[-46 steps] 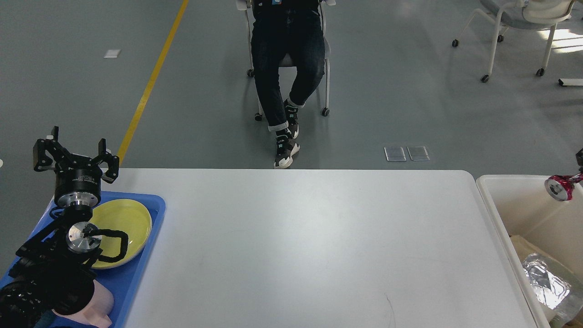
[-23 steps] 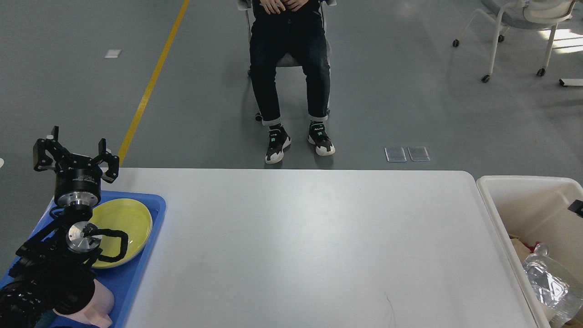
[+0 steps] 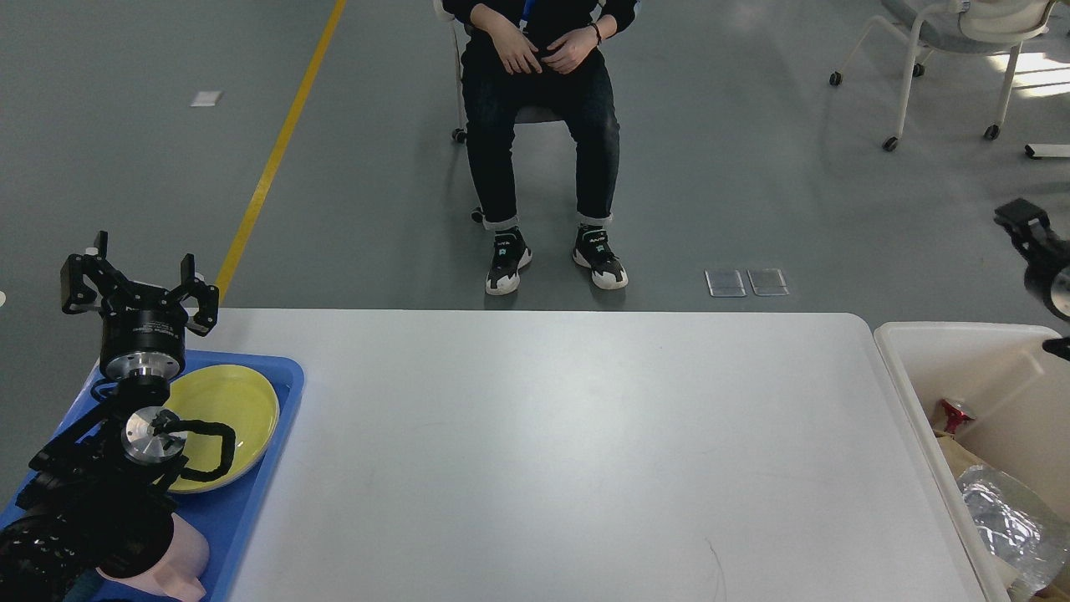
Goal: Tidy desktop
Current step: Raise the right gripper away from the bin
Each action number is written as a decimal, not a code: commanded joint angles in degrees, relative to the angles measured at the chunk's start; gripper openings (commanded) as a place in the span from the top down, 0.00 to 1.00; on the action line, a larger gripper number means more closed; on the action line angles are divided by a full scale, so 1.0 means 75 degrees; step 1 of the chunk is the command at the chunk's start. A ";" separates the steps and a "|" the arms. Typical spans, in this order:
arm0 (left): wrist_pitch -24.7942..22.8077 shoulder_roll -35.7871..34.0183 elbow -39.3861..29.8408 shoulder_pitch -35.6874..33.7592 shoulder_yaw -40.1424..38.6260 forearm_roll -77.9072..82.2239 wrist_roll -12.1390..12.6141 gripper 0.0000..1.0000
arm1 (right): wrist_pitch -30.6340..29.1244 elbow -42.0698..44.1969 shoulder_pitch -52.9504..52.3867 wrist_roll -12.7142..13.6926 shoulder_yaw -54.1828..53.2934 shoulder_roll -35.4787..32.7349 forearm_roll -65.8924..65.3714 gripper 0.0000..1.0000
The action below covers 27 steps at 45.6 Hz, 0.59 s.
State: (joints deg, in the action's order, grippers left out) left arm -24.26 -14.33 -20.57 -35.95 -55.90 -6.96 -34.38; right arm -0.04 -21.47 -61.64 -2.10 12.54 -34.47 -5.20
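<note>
The red can (image 3: 954, 413) now lies inside the cream-white bin (image 3: 961, 334), near its far wall, beside some brown paper and a crumpled clear wrapper (image 3: 1007, 522). One second ago this can was in my right end effector (image 3: 1026, 224), above the bin; half a second ago it was already falling among the rubbish. So the drop is finished, and the right arm has moved up and away to the right edge of the view. Only a dark part of this end effector is visible there, so I cannot tell if its fingers are spread or pressed together.

My left end effector (image 3: 138, 288) has not moved in this time. It stands above the far corner of the blue tray (image 3: 284, 393), its fingers spread and holding nothing. In the tray I see the yellow plate (image 3: 238, 401) and, partly hidden by my arm, a pink cup (image 3: 188, 556).

The table (image 3: 568, 451) lies in the middle of the view, between the tray and the bin, and I see no loose thing on its white surface. I judge the tidying is nearly complete or complete; probably only bringing the arms back to rest remains.

A person (image 3: 543, 134) sits on a chair behind the table, well apart from my arms.
</note>
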 commanded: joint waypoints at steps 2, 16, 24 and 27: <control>0.0000 0.0000 0.0000 0.0000 0.0000 0.0002 -0.0009 0.03 | 0.0017 -0.0020 -0.0089 -0.0001 -0.3215 0.0517 0.0013 0.00; 0.0000 0.0000 0.0000 0.0000 0.0000 -0.0009 -0.0009 0.03 | -0.0088 -0.0676 0.0285 -0.0258 -0.6475 0.1653 0.0013 0.00; 0.0000 0.0000 0.0000 0.0000 0.0000 0.0002 0.0002 0.03 | -0.0100 -0.0805 0.1000 -0.0798 -0.7798 0.2497 0.0013 0.00; 0.0000 0.0000 0.0000 0.0000 0.0000 0.0002 0.0003 0.03 | -0.0100 -0.0875 0.1141 -0.0822 -0.8257 0.2685 0.0013 0.00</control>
